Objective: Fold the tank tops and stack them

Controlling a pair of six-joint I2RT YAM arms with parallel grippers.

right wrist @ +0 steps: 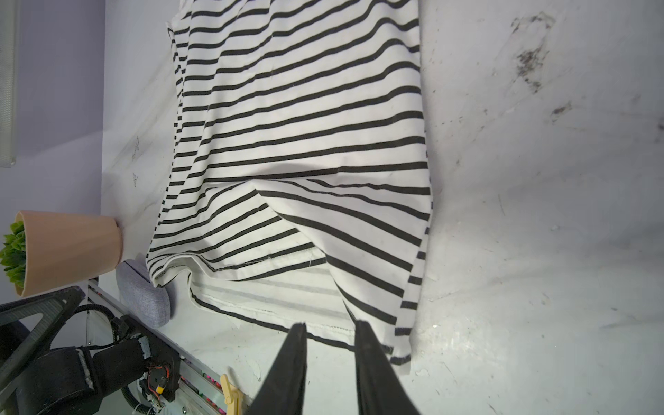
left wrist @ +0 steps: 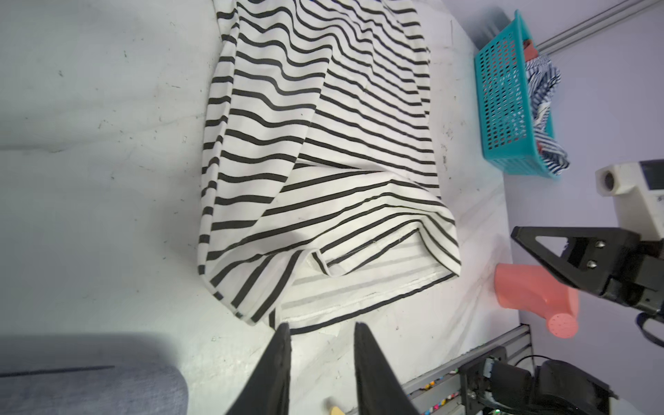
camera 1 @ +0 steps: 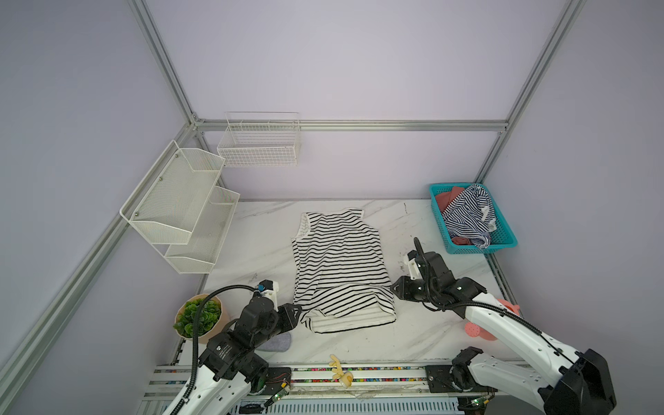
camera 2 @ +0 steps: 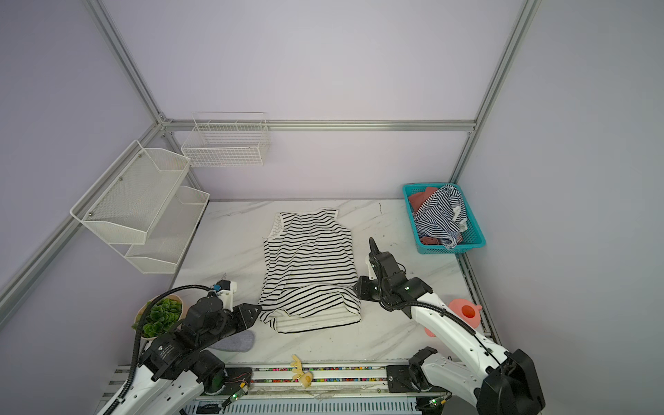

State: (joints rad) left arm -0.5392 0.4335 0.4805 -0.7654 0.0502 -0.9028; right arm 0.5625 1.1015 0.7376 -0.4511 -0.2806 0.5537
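Where the white tank top (camera 1: 341, 258) lies: flat on the tabletop (camera 1: 258, 244), straight ahead of both hands, with its hem end nearest them.
Long axis: runs away from the hands, from the hem to the shoulder straps at the far end.
Left hand (camera 1: 299, 309): jaws parted a moderate way with nothing between them. In the left wrist view this hand (left wrist: 321, 328) has the hem's near corner just beyond it, apart from the cloth.
Right hand (camera 1: 392, 287): also partly open and empty, just beside the cloth's side edge near the other hem corner. In the right wrist view this hand (right wrist: 330, 327) overlaps the hem, and I cannot tell whether it touches.
Hem: the upper layer is rucked back in a slanted crease, baring the paler inner face of the layer beneath.
Navy-striped tank top (camera 1: 467, 215): bunched in the teal basket (camera 1: 481, 248), well beyond the right hand on its outer side and far from the left hand.
Step, as I judge it: the white top is not folded and nothing is stacked yet.
Deciding relation: the hands flank the hem and each is nearest its own corner, so a crosswise fold would carry both corners forward along the long axis. Either hand pulling ahead would skew the fold.
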